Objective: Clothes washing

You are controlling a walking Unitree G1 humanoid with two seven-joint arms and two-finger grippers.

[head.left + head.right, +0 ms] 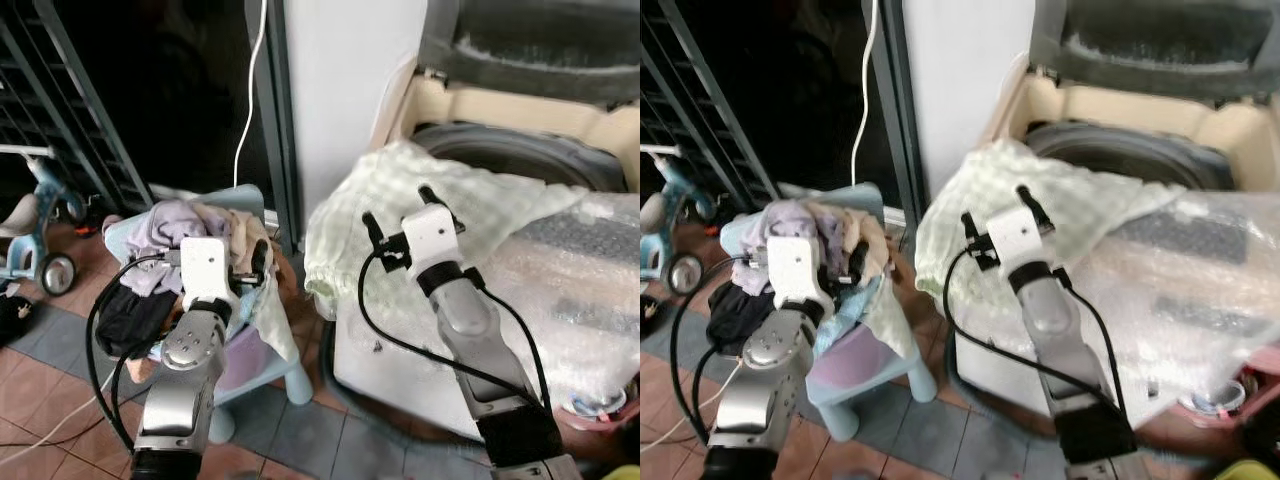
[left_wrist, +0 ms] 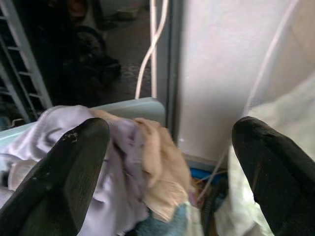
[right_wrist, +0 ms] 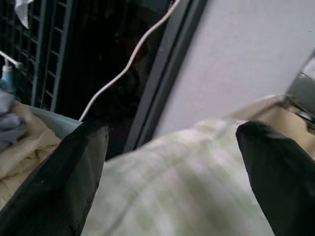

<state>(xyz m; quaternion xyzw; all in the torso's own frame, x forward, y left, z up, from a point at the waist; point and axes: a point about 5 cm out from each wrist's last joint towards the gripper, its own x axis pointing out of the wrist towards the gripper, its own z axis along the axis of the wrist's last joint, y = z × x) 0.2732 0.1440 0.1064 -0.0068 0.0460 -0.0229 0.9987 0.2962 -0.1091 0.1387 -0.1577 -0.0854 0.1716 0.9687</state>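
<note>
While a pale green checked cloth (image 1: 430,200) is draped over the rim of the top-loading washing machine (image 1: 520,150), the right gripper (image 1: 400,205) is held just above it with fingers spread and nothing grasped. The left gripper (image 1: 215,262), likewise spread and empty, is poised over a heap of clothes (image 1: 190,235) on a light blue plastic chair (image 1: 290,375). Beyond both grippers a white wall (image 1: 340,90), a dark doorway with a hanging white cable (image 1: 250,100) and a child's tricycle (image 1: 35,225) on the tiled floor (image 1: 40,400) are seen.
</note>
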